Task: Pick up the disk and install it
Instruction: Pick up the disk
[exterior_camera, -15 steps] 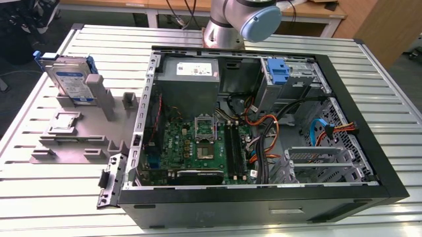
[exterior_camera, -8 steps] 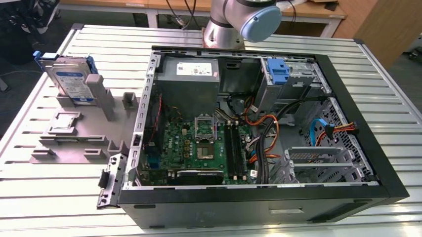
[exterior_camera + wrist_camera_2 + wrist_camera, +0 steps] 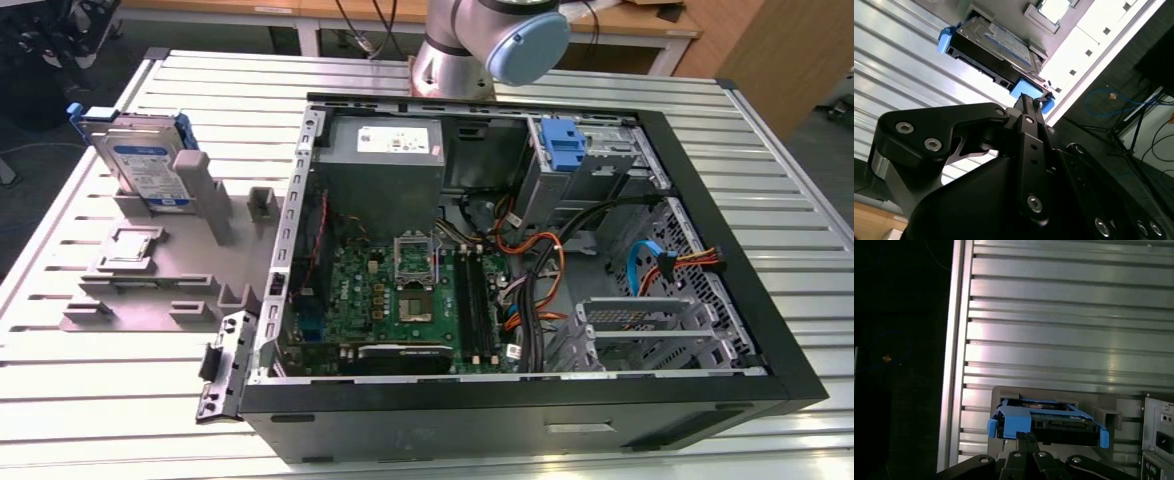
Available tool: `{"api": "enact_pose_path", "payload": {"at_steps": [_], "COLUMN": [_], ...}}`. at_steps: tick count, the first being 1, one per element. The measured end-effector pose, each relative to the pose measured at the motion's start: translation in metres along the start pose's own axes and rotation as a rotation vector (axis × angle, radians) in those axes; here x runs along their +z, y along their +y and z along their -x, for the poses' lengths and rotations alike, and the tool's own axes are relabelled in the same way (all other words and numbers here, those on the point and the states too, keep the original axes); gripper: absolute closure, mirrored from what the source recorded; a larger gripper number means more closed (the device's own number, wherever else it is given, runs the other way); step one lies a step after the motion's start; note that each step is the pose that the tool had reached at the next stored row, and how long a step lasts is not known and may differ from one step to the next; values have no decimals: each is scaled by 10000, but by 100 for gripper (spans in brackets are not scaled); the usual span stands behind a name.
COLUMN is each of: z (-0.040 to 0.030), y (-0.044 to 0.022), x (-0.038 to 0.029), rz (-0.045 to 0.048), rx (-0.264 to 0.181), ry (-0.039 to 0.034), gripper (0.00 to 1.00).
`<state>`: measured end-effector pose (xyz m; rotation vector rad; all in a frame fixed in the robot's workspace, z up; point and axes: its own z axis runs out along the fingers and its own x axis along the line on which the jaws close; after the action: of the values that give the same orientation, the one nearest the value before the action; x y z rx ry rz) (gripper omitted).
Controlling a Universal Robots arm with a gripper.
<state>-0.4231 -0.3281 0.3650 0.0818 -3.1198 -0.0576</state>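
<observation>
- The disk (image 3: pixel 139 160) stands on edge in a grey holder (image 3: pixel 134 290) on the desk (image 3: pixel 80 400), beside the open computer case (image 3: pixel 534 410).
- In both wrist views, the fingers (image 3: pixel 1025 109) (image 3: pixel 1024 442) sit together, gripping nothing, tips near the disk's blue rail.

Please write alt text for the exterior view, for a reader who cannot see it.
A flat silver hard drive with blue side rails stands on edge in a grey plastic holder on a slatted metal table, at the exterior view's left of an open black computer case. Inside the case lie a green motherboard and a grey power-supply box.
</observation>
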Motion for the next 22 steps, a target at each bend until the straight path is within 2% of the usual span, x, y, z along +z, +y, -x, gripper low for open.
{"api": "enact_pose_path", "payload": {"at_steps": [4, 13, 20, 22], "z": [-5, -8, -9, -9], "y": [7, 8, 8, 8], "x": [3, 7, 8, 7], "rz": [-5, -33, -33, -27], "rx": [-283, -1605, -1671, -1885], "ry": [9, 60, 61, 67], "gripper": [90, 90, 90, 90]}}
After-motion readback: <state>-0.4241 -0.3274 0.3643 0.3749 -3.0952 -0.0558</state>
